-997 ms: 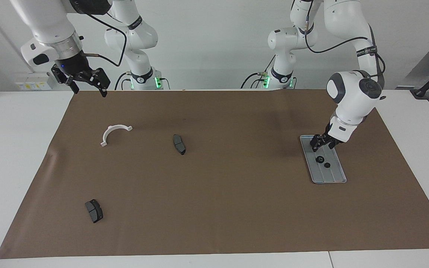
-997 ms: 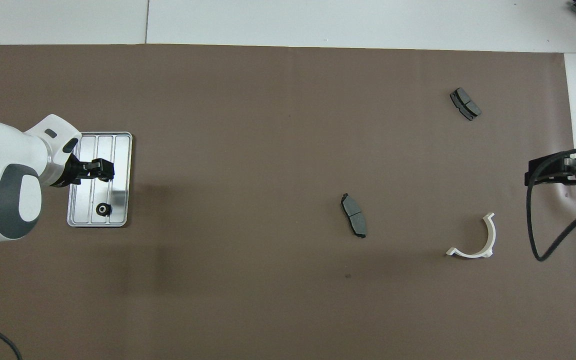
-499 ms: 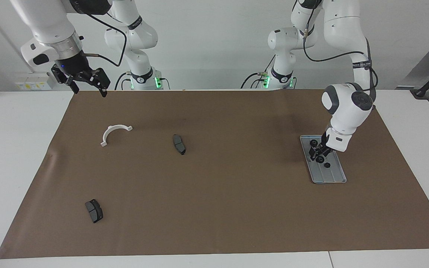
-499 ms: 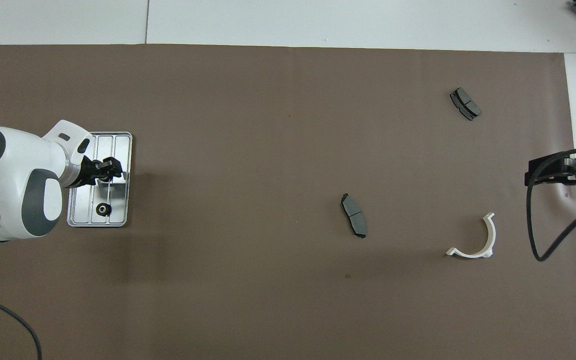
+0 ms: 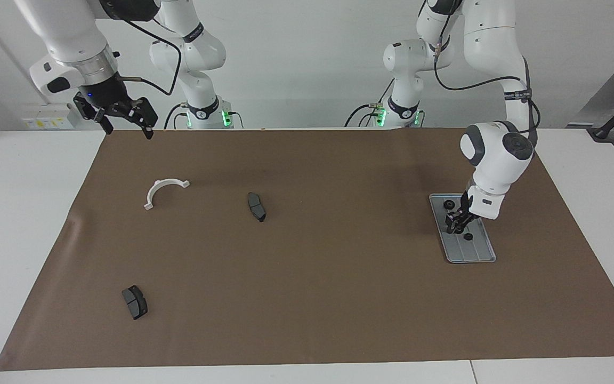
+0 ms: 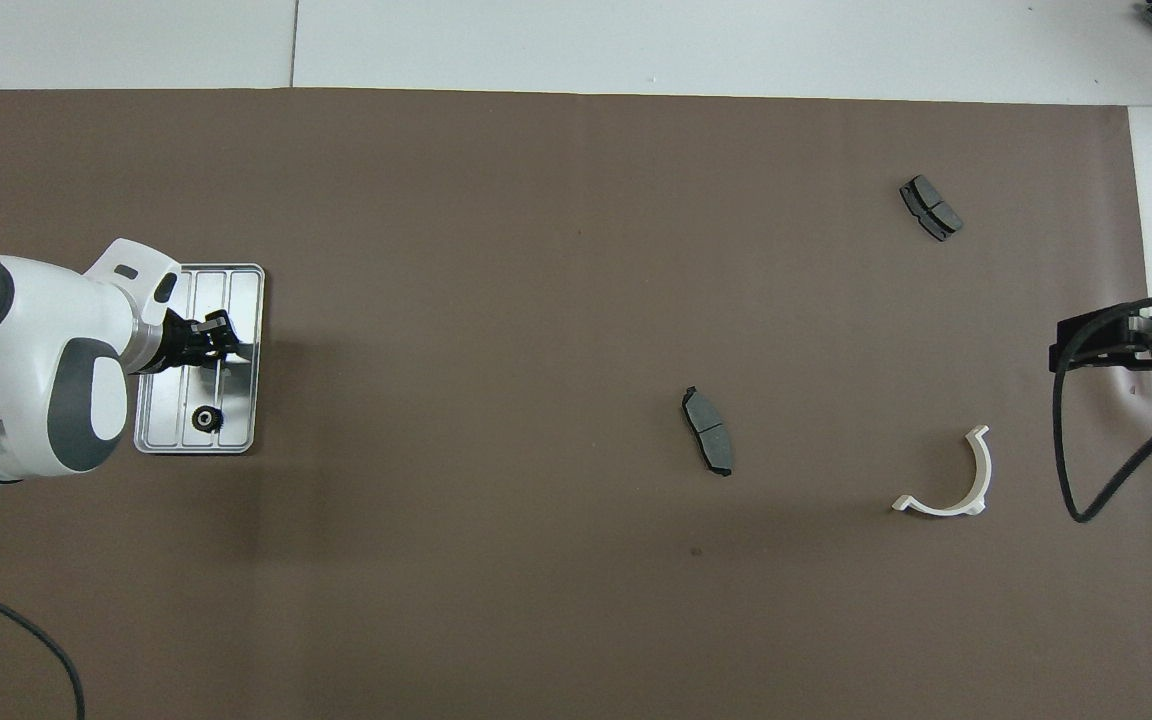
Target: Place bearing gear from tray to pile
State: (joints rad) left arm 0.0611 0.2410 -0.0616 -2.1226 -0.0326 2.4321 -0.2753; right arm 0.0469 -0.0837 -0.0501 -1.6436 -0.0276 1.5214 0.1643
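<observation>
The silver tray (image 5: 472,253) (image 6: 236,290) lies at the left arm's end of the table. One black bearing gear (image 5: 449,204) (image 6: 204,419) sits at the tray's end nearer the robots. A smaller one (image 5: 468,237) lies beside my left gripper (image 5: 454,228) (image 6: 214,338), which is down in the middle of the tray and hides what is under it. The pile is a white half-ring bracket (image 5: 164,188) (image 6: 948,486) and two dark brake pads (image 5: 256,207) (image 5: 135,302). My right gripper (image 5: 128,130) (image 6: 1126,348) waits open, raised over the mat's edge by the bracket.
A brown paper mat (image 5: 339,298) covers most of the white table. The brake pads also show in the overhead view, one mid-mat (image 6: 708,431) and one farther from the robots (image 6: 931,208). Nothing lies between the tray and the nearest pad.
My left gripper has come down into the tray's middle, onto where a gear lay. The gear at the near end has come into sight in the facing view. The right arm has not moved.
</observation>
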